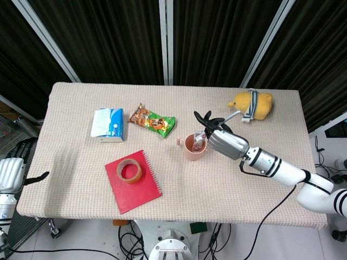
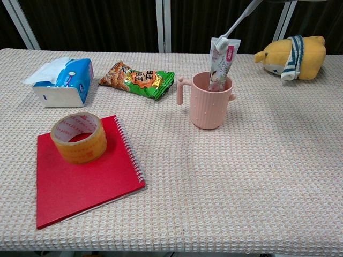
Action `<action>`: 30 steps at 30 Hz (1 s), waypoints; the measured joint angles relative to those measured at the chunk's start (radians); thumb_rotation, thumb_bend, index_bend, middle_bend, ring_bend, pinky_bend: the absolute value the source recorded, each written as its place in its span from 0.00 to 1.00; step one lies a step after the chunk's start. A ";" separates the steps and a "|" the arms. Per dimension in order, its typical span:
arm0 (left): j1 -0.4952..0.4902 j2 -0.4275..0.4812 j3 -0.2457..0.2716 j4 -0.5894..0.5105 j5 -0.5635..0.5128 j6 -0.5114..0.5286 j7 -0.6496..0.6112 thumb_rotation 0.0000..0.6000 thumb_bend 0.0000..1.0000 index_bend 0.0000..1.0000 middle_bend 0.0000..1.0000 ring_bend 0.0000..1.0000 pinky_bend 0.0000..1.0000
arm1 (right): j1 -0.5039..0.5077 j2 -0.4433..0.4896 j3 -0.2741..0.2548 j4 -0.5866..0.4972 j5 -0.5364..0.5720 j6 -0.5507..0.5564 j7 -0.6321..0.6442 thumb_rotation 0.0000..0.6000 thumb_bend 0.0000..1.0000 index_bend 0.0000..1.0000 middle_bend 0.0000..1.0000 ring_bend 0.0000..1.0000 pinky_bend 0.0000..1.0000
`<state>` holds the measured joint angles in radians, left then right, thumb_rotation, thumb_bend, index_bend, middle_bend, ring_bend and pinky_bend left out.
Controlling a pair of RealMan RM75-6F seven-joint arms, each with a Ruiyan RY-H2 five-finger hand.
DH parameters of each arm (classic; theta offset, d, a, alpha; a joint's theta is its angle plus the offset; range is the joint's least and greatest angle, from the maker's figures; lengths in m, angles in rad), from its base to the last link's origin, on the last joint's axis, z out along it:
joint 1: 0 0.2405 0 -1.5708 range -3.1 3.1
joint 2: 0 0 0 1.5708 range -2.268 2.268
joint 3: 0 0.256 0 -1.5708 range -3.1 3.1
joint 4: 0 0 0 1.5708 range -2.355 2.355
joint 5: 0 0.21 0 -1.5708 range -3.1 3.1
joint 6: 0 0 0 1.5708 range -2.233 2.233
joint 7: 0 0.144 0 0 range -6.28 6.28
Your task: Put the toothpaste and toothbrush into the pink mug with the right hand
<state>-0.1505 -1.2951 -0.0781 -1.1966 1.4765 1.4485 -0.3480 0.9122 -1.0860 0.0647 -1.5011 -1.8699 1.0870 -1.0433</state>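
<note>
Head view shows the right hand (image 1: 221, 142) hanging just beside the pink mug (image 1: 192, 148), on its right, gripping the white toothbrush (image 2: 234, 25) by the handle, with some fingers fanned out above the rim. From the chest view the brush slants down and to the left, bristle head lowest, and that head sits right at the top of the toothpaste tube (image 2: 220, 63), which already stands upright inside the mug. So the brush's long axis points down toward the mug opening but not straight into it; I'd say the head has to clear the tube top and drop into the free space beside it, with the handle tipped more upright. I can't tell whether the bristles actually touch the tube or just overlap it. The left hand (image 1: 11, 174) hangs off the table's far left edge, holding nothing, well apart from the mug, so the right is much nearer.
</note>
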 measured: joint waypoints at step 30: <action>0.004 0.007 -0.001 0.004 0.009 0.022 -0.018 1.00 0.07 0.11 0.11 0.10 0.22 | 0.109 0.032 0.074 -0.138 0.014 -0.463 -0.259 1.00 0.69 0.67 0.61 0.31 0.00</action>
<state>-0.1461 -1.2879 -0.0795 -1.1924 1.4852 1.4704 -0.3663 1.0211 -1.0544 0.1389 -1.6395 -1.8562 0.6244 -1.3027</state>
